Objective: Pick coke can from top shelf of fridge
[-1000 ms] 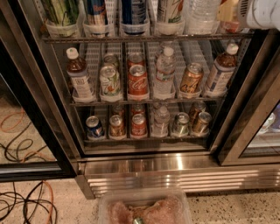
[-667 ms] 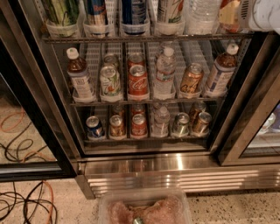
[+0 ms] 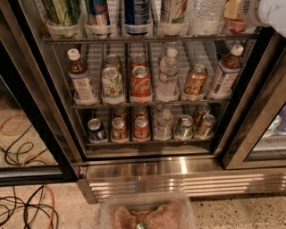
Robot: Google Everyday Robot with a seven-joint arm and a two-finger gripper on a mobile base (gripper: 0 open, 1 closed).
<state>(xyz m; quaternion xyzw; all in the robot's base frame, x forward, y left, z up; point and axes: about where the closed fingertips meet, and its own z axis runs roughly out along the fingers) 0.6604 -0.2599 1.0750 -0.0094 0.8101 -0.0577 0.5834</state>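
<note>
The fridge [image 3: 49,116] stands open in front of me, with wire shelves full of drinks. A red coke can [image 3: 140,83] with white script stands in a clear holder on the middle shelf in view, third column from the left, with another red can behind it. A second red can [image 3: 141,128] stands on the shelf below. The uppermost shelf in view [image 3: 152,39] holds tall cans and bottles cut off by the frame's top edge. No coke can shows there. A white part of my arm [image 3: 268,11] shows at the top right corner. The gripper is partly in view.
Beside the coke can stand a green-white can [image 3: 112,82], a water bottle [image 3: 169,74], a gold-orange can [image 3: 195,80] and brown bottles at both ends. The black door frame [image 3: 31,125] is at left and cables [image 3: 22,205] lie on the floor. A clear tub [image 3: 147,212] is at the bottom.
</note>
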